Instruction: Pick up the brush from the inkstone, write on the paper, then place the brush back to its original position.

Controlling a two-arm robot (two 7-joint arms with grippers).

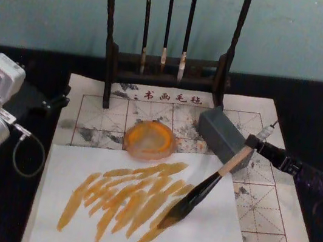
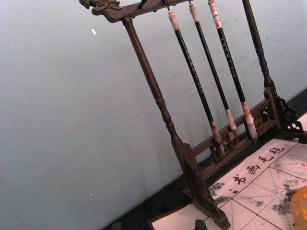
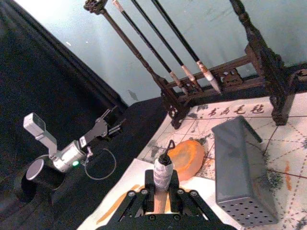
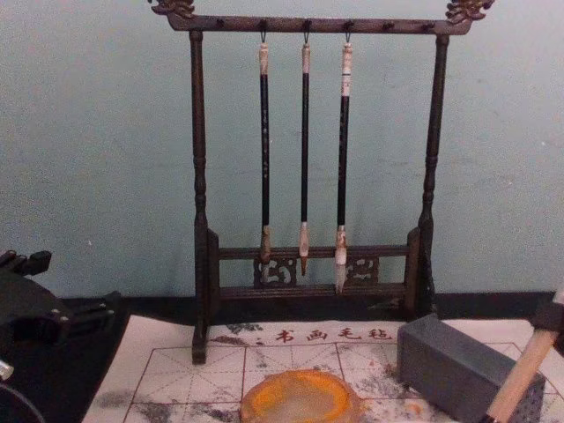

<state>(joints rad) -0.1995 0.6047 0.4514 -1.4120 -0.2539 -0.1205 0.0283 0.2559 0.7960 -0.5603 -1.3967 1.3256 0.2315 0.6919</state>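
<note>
rack (image 2: 158,103) upright | 3 thin brushes (image 2: 217,81) hanging | paper (image 2: 268,191) below | inkstone (image 2: 300,208) on paper

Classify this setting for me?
Likely a calligraphy practice setup: rack of hanging brushes, inkstone on gridded paper, right gripper holding the brush to an orange-stroked sheet; left gripper parked at left.

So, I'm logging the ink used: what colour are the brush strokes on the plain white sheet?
Orange-amber; the strokes show best in the head view.
</note>
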